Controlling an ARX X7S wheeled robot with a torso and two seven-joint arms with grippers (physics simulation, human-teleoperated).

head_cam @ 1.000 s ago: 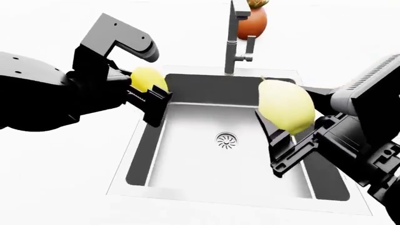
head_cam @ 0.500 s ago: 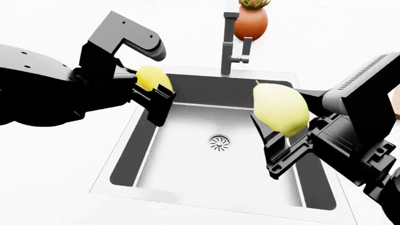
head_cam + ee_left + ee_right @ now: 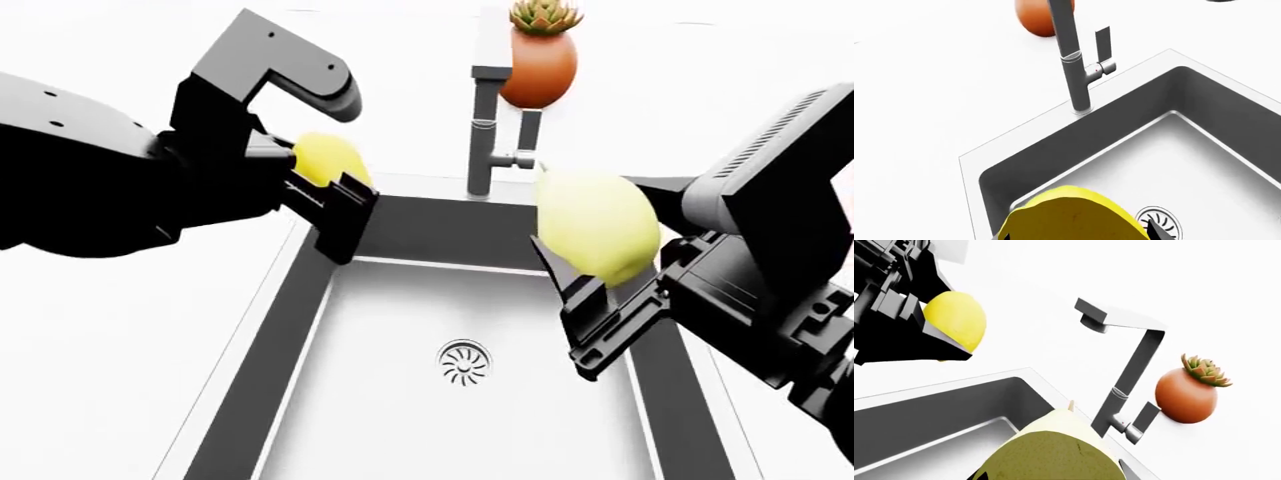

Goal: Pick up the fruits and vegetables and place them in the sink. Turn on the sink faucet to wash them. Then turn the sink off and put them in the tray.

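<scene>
Head view: my left pincer (image 3: pixel 318 190) grips the lemon (image 3: pixel 328 158) above the sink (image 3: pixel 300 290)'s back left corner. My right pincer (image 3: pixel 587 290) clamps the pale fruit (image 3: pixel 594 225) above its right side, with the faucet (image 3: pixel 483 120) and potted succulent (image 3: pixel 539 58) behind.

1. The left gripper (image 3: pixel 318 190) sits above the sink's (image 3: pixel 300 290) rear left corner, the lemon (image 3: pixel 327 157) pinched between its fingers.
2. The right gripper (image 3: pixel 587 290) sits above the sink's right side, the pale fruit (image 3: pixel 594 226) clamped in it, pointed tip toward the faucet (image 3: pixel 483 120).
3. The drain (image 3: pixel 463 362) lies in the basin floor, below and between the two grippers, nearer the right one.
4. The faucet stands behind the basin's rear rim, beyond both grippers and between them, its lever on the side toward the right gripper.
5. The potted succulent (image 3: pixel 539 55) stands on the counter just behind the faucet, farther from both grippers.
</scene>
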